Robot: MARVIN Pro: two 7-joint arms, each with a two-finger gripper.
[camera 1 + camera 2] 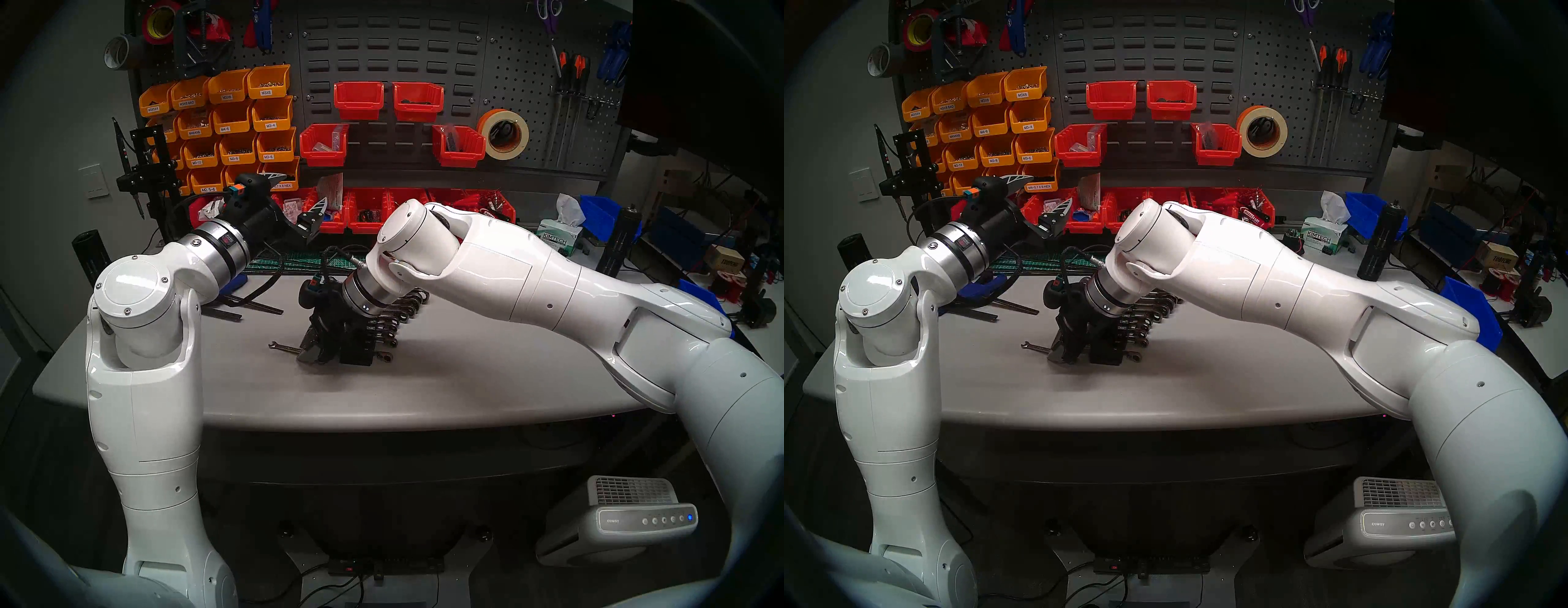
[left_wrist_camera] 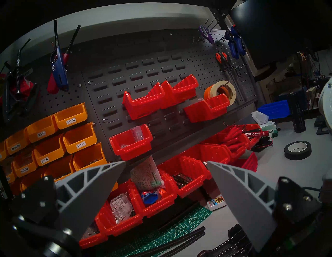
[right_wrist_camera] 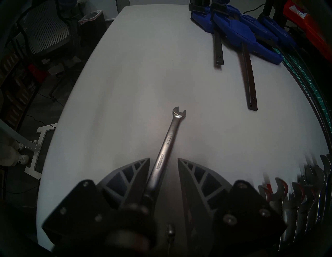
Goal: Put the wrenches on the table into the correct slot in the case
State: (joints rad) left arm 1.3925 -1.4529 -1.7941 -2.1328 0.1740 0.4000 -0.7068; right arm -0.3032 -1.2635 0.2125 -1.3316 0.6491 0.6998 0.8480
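A slim chrome wrench (image 3: 168, 141) lies flat on the light-grey table (image 1: 424, 382), open jaw pointing left (image 1: 280, 347) (image 1: 1030, 346). My right gripper (image 3: 163, 158) is down at the table around its shaft (image 1: 309, 354) (image 1: 1059, 354). The fingers stand apart; the shaft lies against one finger with a gap to the other. Its ring end is hidden under the gripper. Just right of the gripper sits the black case (image 1: 358, 354) (image 1: 1108, 354), holding several wrenches (image 3: 305, 197). My left gripper (image 1: 297, 193) (image 1: 1038, 195) (image 2: 166, 161) hangs open and empty over the back left.
Blue bar clamps (image 3: 239, 34) with long black bars lie at the table's back left. A green cutting mat (image 2: 179, 231) and red bins (image 1: 369, 212) line the back. A black tape roll (image 2: 297, 149) and a tissue box (image 1: 558, 240) sit back right.
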